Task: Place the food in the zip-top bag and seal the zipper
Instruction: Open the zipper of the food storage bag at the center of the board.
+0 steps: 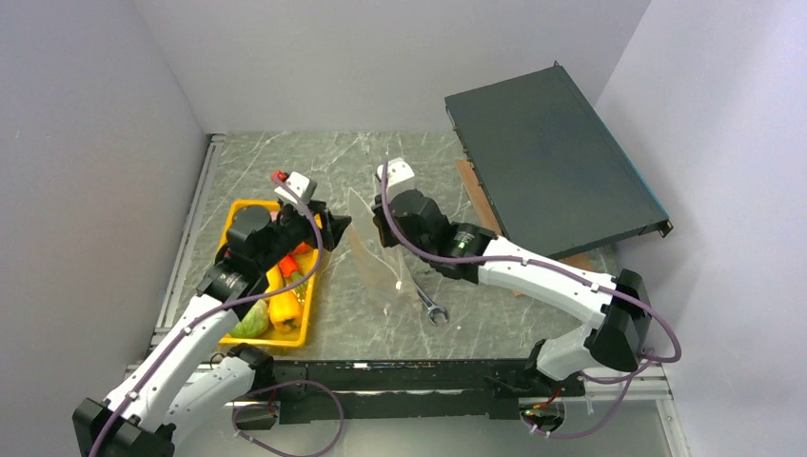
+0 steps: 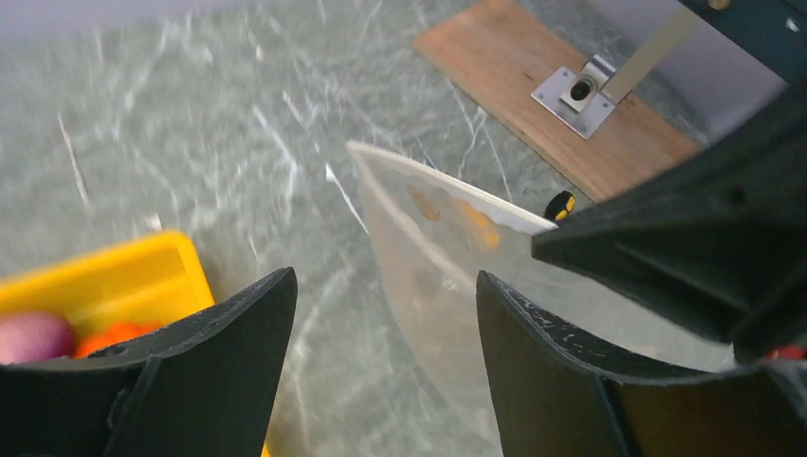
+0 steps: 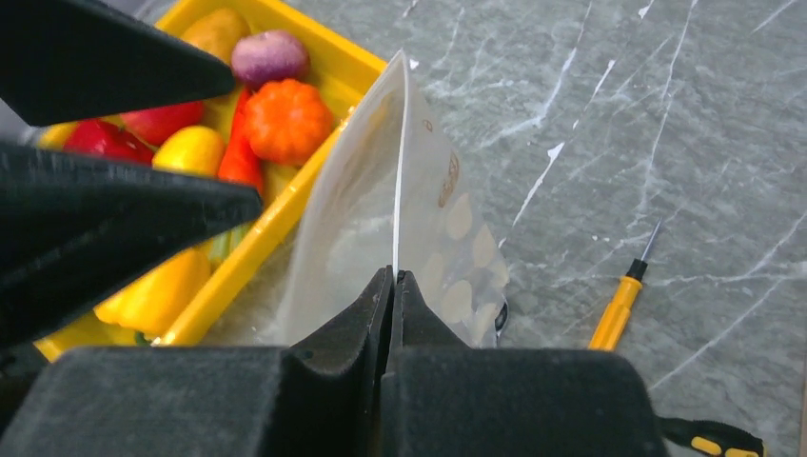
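The clear plastic zip-top bag with the white dots (image 1: 377, 255) stands upright in the middle of the top view, just right of the yellow plastic tray (image 1: 237, 213) and between the two grippers. Its thin white zipper strip (image 2: 440, 187) runs along the upper edge, from the centre of the left wrist view toward the right.

The right gripper (image 3: 392, 284) is closed tight on one edge of the bag, and its fingers meet on the plastic at the lower centre of the right wrist view. The left gripper (image 2: 383, 282) is spread wide and holds nothing. It hangs just beside the bag, at the tray side.

The glossy toy food lies in the tray at the upper left of the right wrist view: an orange pumpkin-shaped piece (image 3: 285, 120), a purple round piece (image 3: 269, 57), a yellow pepper (image 3: 152, 290) and a red piece (image 3: 157, 121).

On the grey marble table (image 1: 285, 162), a steel wrench (image 1: 433, 307) lies near the bag, below it in the top view. A yellow-handled screwdriver (image 3: 619, 309) lies at the right of the right wrist view. A dark flat panel (image 1: 552, 157) leans at the upper right of the top view.
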